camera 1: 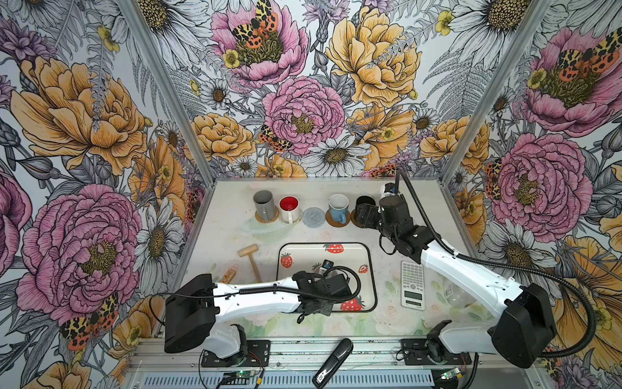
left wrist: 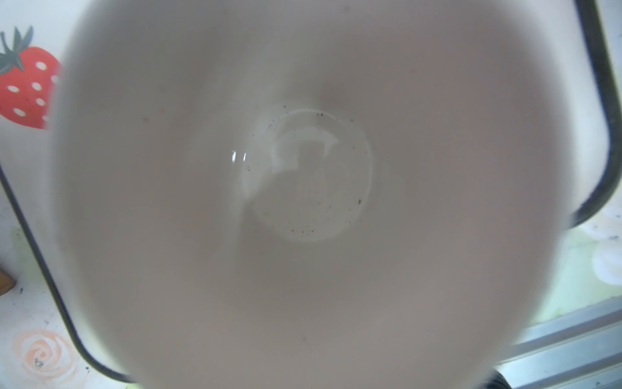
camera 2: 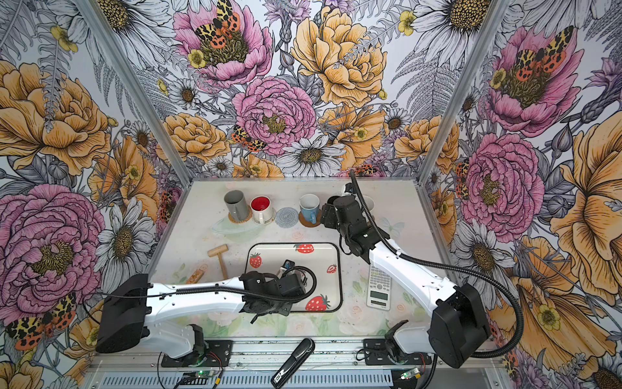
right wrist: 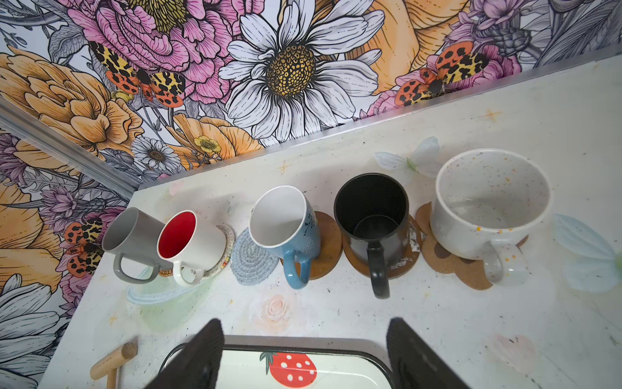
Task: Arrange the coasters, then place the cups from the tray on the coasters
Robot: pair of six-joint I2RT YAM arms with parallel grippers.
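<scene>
I am clenching my left gripper (camera 1: 313, 308) fully shut right over the last cup (left wrist: 309, 202), which is sitting in the tray (camera 1: 350, 261) straight beneath my wrist. Its pale inside is filling my wrist view, so I cannot see the pinch itself and am only judging that I am holding its wall or handle. Doing this well, I am thinking, means rising straight up until the base is clearing the tray rim, keeping the cup level, then carrying it forward to the one bare coaster (camera 1: 313, 217), the grey-blue one far ahead of my fingers. That spot is lying tight between the red-lined cup (camera 1: 288, 207) and the blue cup (camera 1: 338, 207), so I am planning a slow vertical descent, handle turned back toward me like theirs. My right gripper (right wrist: 305, 340) is hanging released and empty over the tray's far rim, short of the black cup (camera 1: 365, 202) and close beside my path. The mallet (camera 1: 250, 259) and block (camera 1: 230, 273) are lying off to my left and the calculator (camera 1: 413, 284) to my right, all outside the route.
</scene>
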